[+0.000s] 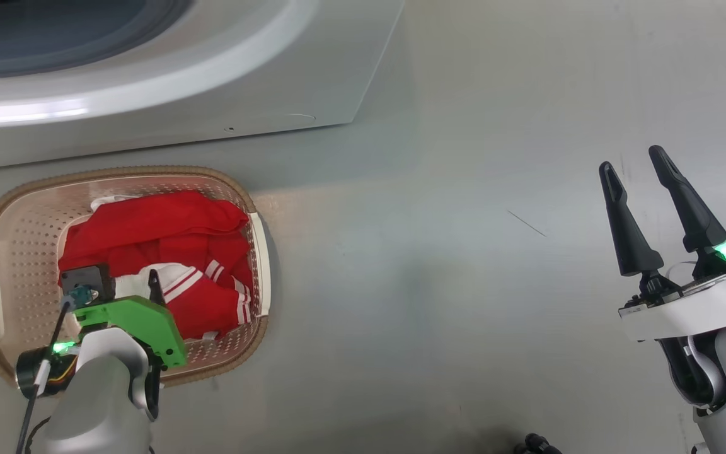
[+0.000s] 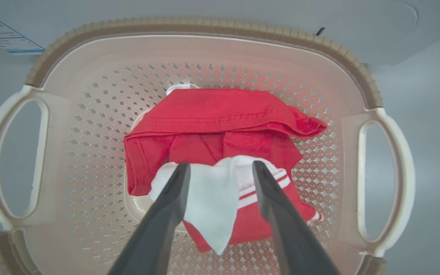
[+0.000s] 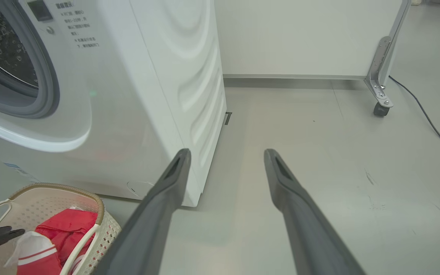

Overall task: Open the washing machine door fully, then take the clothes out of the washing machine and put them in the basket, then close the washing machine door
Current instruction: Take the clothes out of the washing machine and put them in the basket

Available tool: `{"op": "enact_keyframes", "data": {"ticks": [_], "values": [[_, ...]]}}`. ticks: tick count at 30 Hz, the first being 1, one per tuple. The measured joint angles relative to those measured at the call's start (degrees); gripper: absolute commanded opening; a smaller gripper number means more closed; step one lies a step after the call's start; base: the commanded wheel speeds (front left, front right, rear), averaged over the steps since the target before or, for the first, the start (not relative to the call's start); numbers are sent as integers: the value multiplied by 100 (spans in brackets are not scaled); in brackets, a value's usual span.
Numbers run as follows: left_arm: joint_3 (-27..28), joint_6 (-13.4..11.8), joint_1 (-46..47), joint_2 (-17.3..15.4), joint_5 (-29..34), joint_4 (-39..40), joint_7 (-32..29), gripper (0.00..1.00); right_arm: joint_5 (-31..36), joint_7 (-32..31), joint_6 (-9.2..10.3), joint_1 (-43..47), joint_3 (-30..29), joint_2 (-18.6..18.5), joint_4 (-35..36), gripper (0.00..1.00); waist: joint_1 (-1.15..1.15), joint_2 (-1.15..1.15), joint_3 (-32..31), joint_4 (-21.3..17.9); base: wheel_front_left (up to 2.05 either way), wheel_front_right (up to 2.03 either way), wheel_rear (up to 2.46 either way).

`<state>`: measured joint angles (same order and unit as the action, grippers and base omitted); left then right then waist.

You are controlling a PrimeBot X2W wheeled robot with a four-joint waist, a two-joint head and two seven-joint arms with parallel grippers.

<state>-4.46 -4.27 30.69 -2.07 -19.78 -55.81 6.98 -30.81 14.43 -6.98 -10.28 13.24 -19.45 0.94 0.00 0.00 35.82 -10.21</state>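
Snag risk at the basket (image 2: 204, 28)
Left gripper (image 2: 220, 165) spread over clothes (image 2: 220, 114) inside it; white cloth (image 2: 208, 206) between its fingers (image 2: 166, 214) may catch on lifting. Right gripper (image 1: 631, 159) parted, empty

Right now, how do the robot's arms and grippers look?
The left gripper and right gripper each have two long tapered dark fingers. The left forearm is pale grey and carries a bright green plastic bracket and a thin black cable.
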Motion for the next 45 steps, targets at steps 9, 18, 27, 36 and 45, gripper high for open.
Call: {"op": "enact_keyframes", "data": {"ticks": [9,18,27,36,45], "values": [[-198,311,-4,16,-1,-198,460,100,0,0,0,-39,-9,193,-158,100,0,0,-491,138,0,0,0],[-510,608,-10,35,164,75,731,100,1,0,0,26,-144,271,-327,100,0,0,-1135,366,0,0,0],[-481,810,-47,51,52,1176,771,100,22,0,0,312,-372,339,-471,100,0,0,-1815,723,0,0,0],[-487,860,-623,51,4,2050,771,100,89,0,1,612,-505,423,-536,100,0,0,-2465,1009,0,0,0],[-501,859,-1406,47,-97,2773,771,100,124,0,10,1048,-504,552,-539,100,0,0,-3121,1213,0,0,0]]}}
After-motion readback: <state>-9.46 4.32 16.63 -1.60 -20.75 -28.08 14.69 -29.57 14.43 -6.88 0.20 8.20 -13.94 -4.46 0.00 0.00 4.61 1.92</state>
